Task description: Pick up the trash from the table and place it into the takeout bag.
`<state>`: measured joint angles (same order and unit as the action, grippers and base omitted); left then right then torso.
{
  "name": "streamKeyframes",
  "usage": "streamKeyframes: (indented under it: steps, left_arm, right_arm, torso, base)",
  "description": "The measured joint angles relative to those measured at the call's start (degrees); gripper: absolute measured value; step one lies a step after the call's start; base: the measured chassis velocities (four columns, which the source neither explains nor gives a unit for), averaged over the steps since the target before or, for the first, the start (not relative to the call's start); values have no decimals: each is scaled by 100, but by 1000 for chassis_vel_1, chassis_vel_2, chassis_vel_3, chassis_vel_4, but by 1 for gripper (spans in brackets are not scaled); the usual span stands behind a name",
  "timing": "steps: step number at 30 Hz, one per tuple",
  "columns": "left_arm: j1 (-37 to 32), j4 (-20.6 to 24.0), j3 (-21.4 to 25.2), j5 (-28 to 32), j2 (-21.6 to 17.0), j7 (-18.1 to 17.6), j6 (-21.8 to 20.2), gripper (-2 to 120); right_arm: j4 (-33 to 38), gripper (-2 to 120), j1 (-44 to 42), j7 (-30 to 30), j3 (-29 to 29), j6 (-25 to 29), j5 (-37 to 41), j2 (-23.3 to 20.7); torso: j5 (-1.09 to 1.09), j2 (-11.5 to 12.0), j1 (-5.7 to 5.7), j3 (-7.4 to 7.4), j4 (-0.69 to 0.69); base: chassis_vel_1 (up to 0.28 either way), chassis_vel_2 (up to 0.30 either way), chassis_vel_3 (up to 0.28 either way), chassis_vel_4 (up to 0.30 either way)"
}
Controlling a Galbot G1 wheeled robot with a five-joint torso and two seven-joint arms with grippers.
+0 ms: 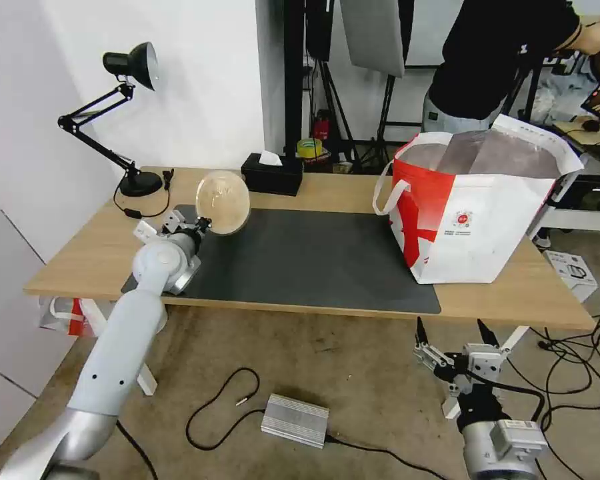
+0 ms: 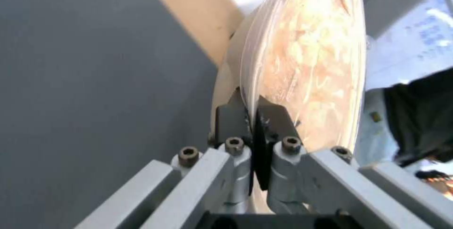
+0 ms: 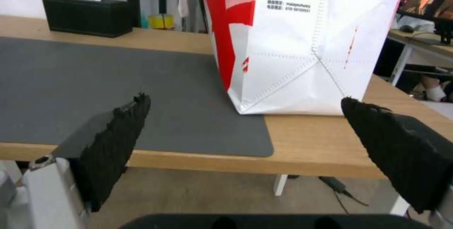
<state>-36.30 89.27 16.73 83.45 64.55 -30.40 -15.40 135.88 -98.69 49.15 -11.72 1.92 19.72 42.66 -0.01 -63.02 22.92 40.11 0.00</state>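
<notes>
My left gripper (image 1: 203, 225) is shut on the rim of a beige pulp bowl (image 1: 223, 202), which is tipped on edge above the left end of the dark grey mat (image 1: 300, 267). Up close, the black pads (image 2: 231, 117) pinch the bowl (image 2: 307, 55) through its clear film cover. The takeout bag (image 1: 480, 213), white and red with a foil lining, stands open on the right end of the table (image 1: 87, 260). My right gripper (image 1: 455, 333) hangs open just in front of the table's front edge, above table height, facing the bag (image 3: 307, 45).
A black desk lamp (image 1: 130, 120) stands at the back left and a black tissue box (image 1: 272, 174) at the back middle. A person stands behind the bag. Cables and a silver box (image 1: 295, 420) lie on the floor. A red-and-white plastic bag (image 1: 63, 315) hangs under the table's left end.
</notes>
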Motion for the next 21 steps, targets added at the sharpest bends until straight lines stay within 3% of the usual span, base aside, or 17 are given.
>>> streamKeyframes:
  steps: [5, 14, 21]
  left_arm:
    - [-144, 400, 52, 93, -187, 51, 91, 0]
    - [-366, 628, 200, 114, -390, 286, 157, 0]
    - [-534, 832, 247, 133, -489, 810, 355, 0]
  right_arm:
    - [0, 100, 0, 1, 0, 0, 0, 0]
    - [0, 100, 0, 0, 0, 0, 0, 0]
    - [0, 100, 0, 0, 0, 0, 0, 0]
  torso:
    - [0, 0, 0, 0, 0]
    - [0, 0, 0, 0, 1]
    - [0, 0, 0, 0, 0]
  base:
    - [0, 0, 0, 0]
    - [0, 0, 0, 0]
    - [0, 0, 0, 0]
